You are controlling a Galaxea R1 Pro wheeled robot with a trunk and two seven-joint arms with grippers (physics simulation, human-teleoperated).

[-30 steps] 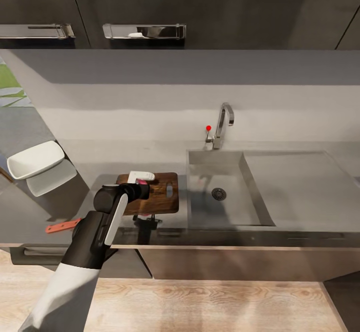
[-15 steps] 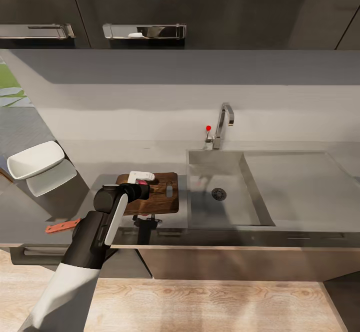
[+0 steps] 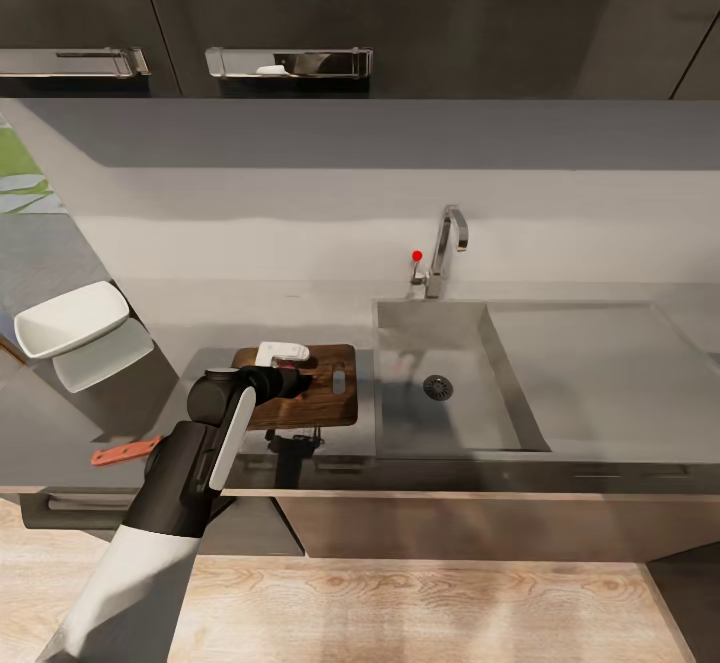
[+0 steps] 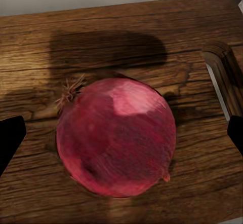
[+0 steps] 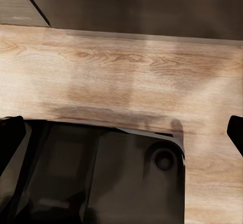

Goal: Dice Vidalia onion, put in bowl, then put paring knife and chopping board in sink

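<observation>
At far left on the grey bench (image 3: 200,318), a white rounded-square bowl (image 3: 70,318), glossy, near the corner. Nearer the front edge, a small red-handled paring knife (image 3: 125,452) lying flat, well apart from the bowl. Next along, left arm reaching over the dark brown chopping board (image 3: 320,401), its left gripper (image 3: 292,384) low above the wood. In the left wrist view, a red-skinned onion (image 4: 116,137) resting on the board's grain (image 4: 126,36), root tuft to one side, black fingers (image 4: 10,138) spread wide at either side, not touching it. Oval hole in the board at the end toward the sink. Just beside the board, the steel sink (image 3: 440,318) with round drain (image 3: 437,388), curved chrome tap (image 3: 447,248) and red-tipped lever (image 3: 417,256) behind, flat drainboard (image 3: 610,368) at right. In the right wrist view, right gripper (image 5: 121,133) fingers (image 5: 10,138) spread apart over pale wood floor (image 5: 121,67) and a dark robot part.
</observation>
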